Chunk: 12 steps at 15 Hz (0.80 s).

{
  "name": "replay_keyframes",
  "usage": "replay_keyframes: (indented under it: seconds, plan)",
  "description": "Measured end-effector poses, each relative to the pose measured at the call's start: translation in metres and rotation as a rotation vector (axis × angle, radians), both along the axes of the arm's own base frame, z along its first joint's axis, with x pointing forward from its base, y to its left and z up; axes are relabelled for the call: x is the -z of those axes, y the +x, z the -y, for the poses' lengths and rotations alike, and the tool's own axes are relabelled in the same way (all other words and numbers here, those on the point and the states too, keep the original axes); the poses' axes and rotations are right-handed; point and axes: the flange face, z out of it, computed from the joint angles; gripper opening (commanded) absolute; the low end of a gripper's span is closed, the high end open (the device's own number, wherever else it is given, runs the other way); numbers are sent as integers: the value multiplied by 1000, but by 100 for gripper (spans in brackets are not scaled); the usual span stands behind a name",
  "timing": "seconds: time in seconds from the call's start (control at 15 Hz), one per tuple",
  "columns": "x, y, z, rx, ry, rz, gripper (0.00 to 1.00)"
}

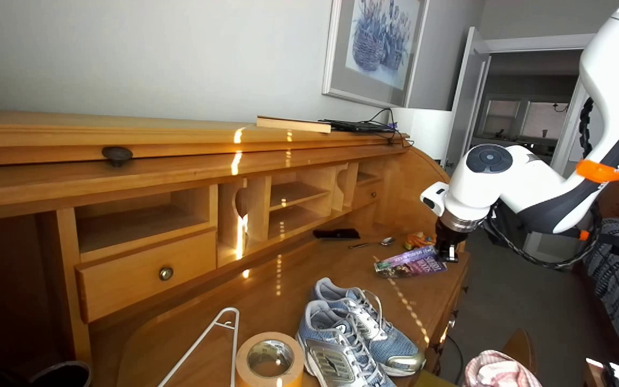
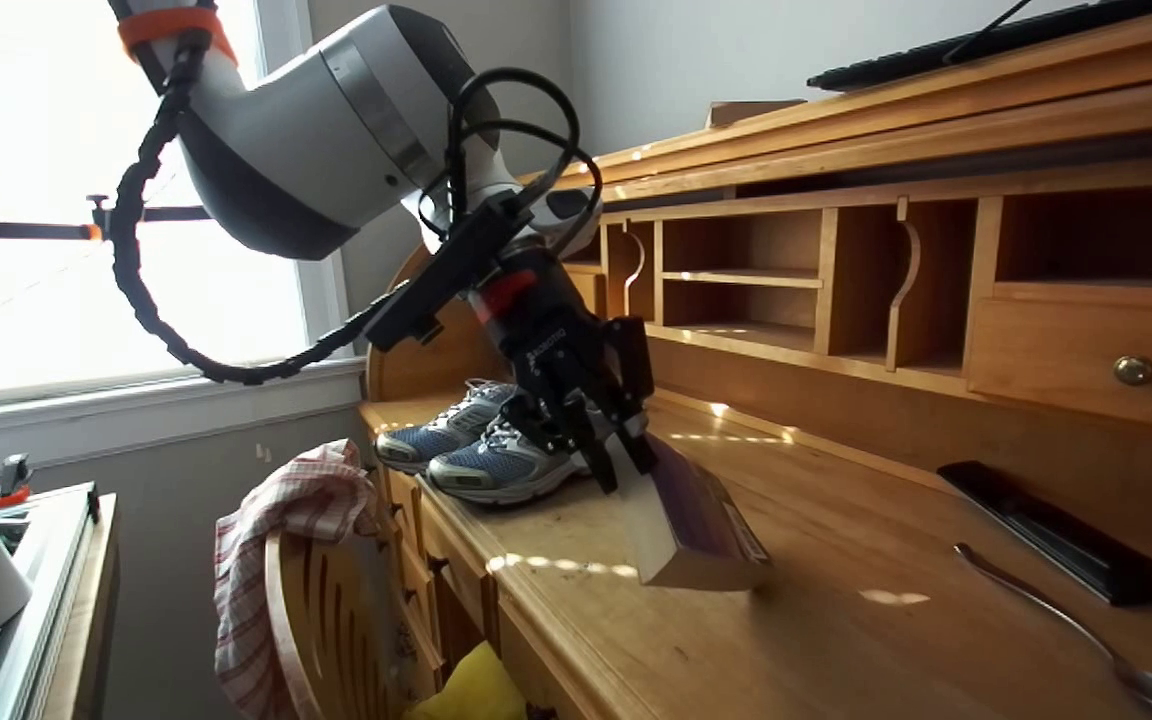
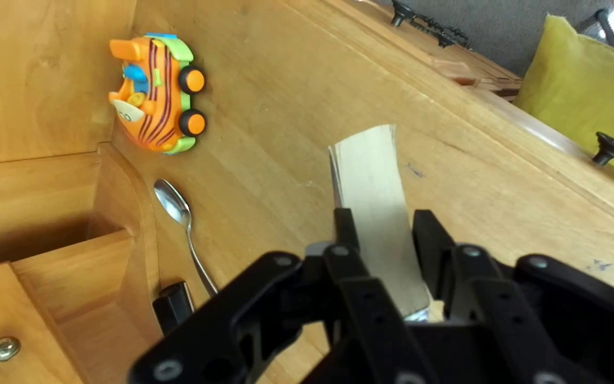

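Currently, my black two-fingered pincer clamped on a thick purple-covered paperback book, tilted over the honey-coloured wooden desk, an orange striped toy car near a silver metal spoon.

In the wrist view, the pincer partly hides the book.

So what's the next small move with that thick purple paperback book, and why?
Probably raise the black two-fingered gripper slightly, without loosening it: its fingers clasp the thick purple paperback, which slants low over the honey-coloured wooden desk. Whether its lowest corner clears the surface is hard to tell, so lifting before any sideways motion seems safer.
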Motion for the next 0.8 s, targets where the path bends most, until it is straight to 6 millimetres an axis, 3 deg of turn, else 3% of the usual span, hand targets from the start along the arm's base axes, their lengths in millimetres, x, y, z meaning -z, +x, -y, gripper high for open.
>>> replay_keyframes:
  seconds: [0.53, 0.8]
  plan:
    - [-4, 8, 6, -13, 30, -53, 8]
    - [5, 8, 10, -18, 38, -84, 8]
